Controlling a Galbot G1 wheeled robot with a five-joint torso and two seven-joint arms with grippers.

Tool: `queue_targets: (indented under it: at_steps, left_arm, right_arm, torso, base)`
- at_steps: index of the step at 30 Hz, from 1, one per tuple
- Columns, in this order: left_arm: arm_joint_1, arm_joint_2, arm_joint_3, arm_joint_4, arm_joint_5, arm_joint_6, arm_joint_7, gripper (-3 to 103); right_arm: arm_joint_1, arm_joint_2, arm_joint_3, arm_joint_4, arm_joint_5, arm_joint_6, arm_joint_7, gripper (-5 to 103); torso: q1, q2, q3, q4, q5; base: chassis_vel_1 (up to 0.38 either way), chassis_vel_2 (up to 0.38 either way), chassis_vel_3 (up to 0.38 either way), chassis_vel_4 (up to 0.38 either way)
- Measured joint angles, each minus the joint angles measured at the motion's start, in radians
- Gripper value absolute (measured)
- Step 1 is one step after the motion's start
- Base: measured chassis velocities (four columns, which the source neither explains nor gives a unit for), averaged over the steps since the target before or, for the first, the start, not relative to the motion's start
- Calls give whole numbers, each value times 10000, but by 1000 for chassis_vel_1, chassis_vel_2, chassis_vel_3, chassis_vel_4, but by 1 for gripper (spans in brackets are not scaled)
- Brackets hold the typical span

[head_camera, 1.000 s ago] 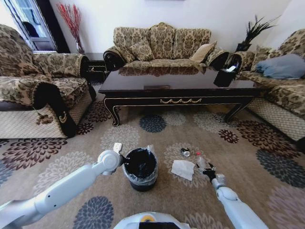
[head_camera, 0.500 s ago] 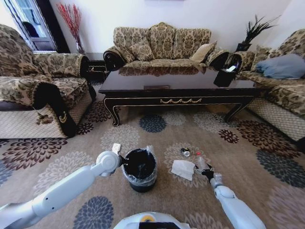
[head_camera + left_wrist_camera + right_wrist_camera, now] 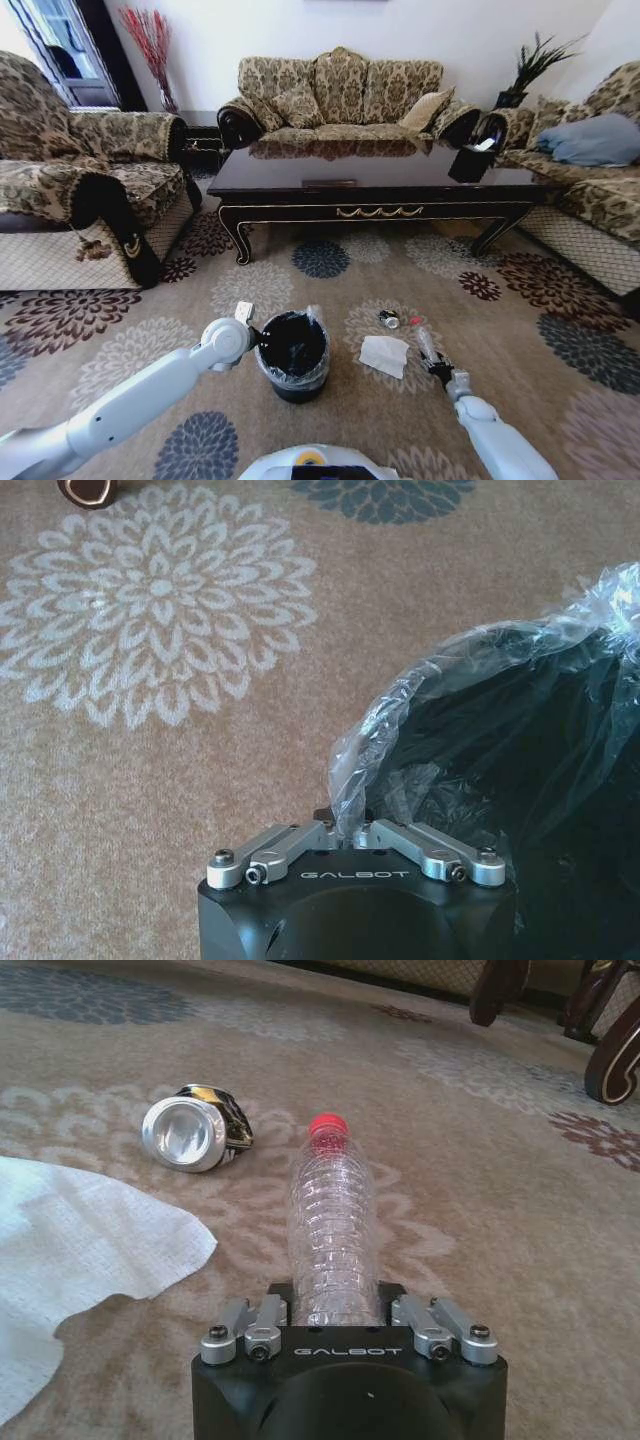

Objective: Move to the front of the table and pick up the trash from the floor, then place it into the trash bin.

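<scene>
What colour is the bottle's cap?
Red; the cap on the bottle shows best in the right wrist view.

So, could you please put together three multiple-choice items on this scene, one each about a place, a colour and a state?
1. Where does the white napkin lie?
A. between the trash bin and the plastic bottle
B. on the coffee table
C. inside the bin

2. What colour is the bottle's cap?
A. blue
B. red
C. white

3. What is the right gripper doing?
A. hanging open above the can
B. shut on the bottle's base
C. holding the napkin

Answers: 1 A, the head view shows the napkin on the carpet between them; 2 B, the right wrist view shows a red cap; 3 B, the bottle's base sits clamped in that gripper. The left gripper pinches the bin's bag.
</scene>
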Motion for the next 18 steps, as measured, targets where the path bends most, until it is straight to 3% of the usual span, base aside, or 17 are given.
queue_targets:
  at_steps: [6,18]
  left_arm:
    - [5,-20,10,-40,2,0,-4,2]
    - [-180,-252,342,26,19,0,-12,2]
  right_arm:
    - [-174,-129,183,204,62,17,-29,30]
    - [-1486,-349,933,2379,501,-24,-36,30]
  torso:
    - [1,0,1,-2,1]
    - [0,0,0,2,-1]
  base:
    - [0,0,0,0]
    - [0,0,0,0]
